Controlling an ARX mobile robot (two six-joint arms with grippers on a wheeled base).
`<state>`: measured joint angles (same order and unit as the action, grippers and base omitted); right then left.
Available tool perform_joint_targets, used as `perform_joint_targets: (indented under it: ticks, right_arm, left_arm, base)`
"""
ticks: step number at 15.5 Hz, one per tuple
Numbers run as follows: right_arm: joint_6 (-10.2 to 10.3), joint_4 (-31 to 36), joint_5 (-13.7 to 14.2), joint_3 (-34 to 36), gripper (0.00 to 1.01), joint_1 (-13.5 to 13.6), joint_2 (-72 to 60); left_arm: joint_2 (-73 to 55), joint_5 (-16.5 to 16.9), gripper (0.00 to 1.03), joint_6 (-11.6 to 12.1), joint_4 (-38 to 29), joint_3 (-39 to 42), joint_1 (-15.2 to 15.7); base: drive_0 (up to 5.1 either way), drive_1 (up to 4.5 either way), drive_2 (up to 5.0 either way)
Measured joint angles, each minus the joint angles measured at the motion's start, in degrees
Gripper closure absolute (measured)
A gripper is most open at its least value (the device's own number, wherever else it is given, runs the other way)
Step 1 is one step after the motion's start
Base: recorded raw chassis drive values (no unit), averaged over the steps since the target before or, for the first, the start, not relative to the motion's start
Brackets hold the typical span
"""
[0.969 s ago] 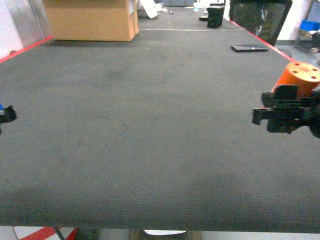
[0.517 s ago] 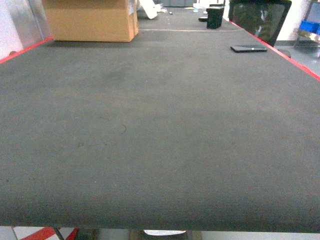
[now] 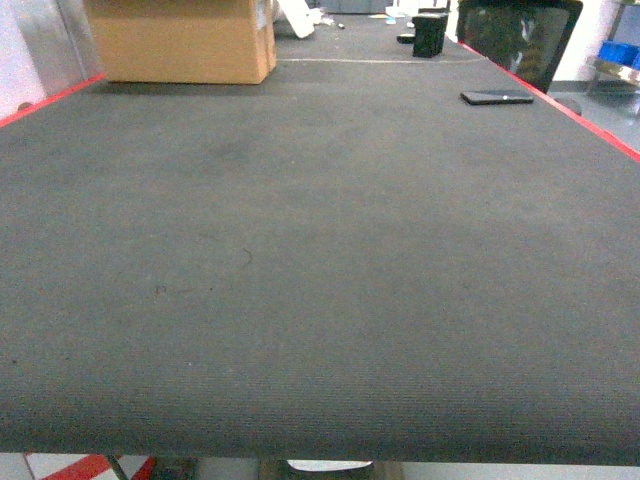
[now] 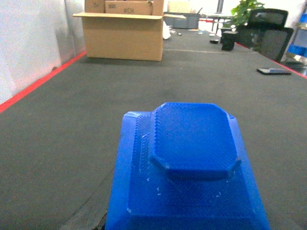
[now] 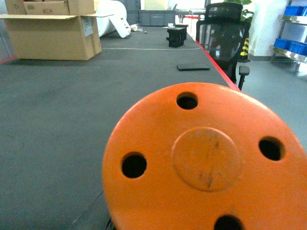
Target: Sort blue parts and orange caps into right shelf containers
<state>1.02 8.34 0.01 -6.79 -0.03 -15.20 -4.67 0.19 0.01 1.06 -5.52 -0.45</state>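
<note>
A blue part, blocky with a raised octagonal top, fills the lower middle of the left wrist view and hangs above the dark table; my left gripper holds it from below, its fingers hidden under the part. An orange cap, a round disc face with several holes, fills the lower right wrist view the same way, carried by my right gripper, whose fingers are hidden behind it. Neither gripper nor either piece shows in the head view.
A dark mat covers the table, edged in red tape. A cardboard box stands at the far left, a black phone at far right, a black office chair beyond. Shelving with blue bins stands to the right.
One second ago both grippers showed at the head view's side edges, the right with the orange cap. Both have since moved out of that view.
</note>
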Motion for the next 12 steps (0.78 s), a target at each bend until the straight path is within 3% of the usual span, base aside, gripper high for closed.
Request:
perform_joint_targets:
  ticks: [4, 6, 12]
  right_arm:
    - [-0.24, -1.16, 0.02, 2.91, 0.56, 0.02, 3.87]
    - [-0.44, -9.38, -0.07, 4.26, 0.56, 0.02, 12.11]
    - [-0.63, -8.50, -0.04, 6.03, 0.56, 0.02, 14.88]
  left_arm:
    - [1.70, -0.20, 0.61, 0.00, -0.46, 2.12, 0.48]
    - [2.21, -0.26, 0.61, 0.00, -0.46, 2.99, 0.48]
    - [4.09, -0.20, 0.61, 0.00, -0.63, 4.87, 0.46]
  base:
    - [0.0, 0.00, 0.0]
    - [0.0, 0.00, 0.0]
    - [0.0, 0.00, 0.0]
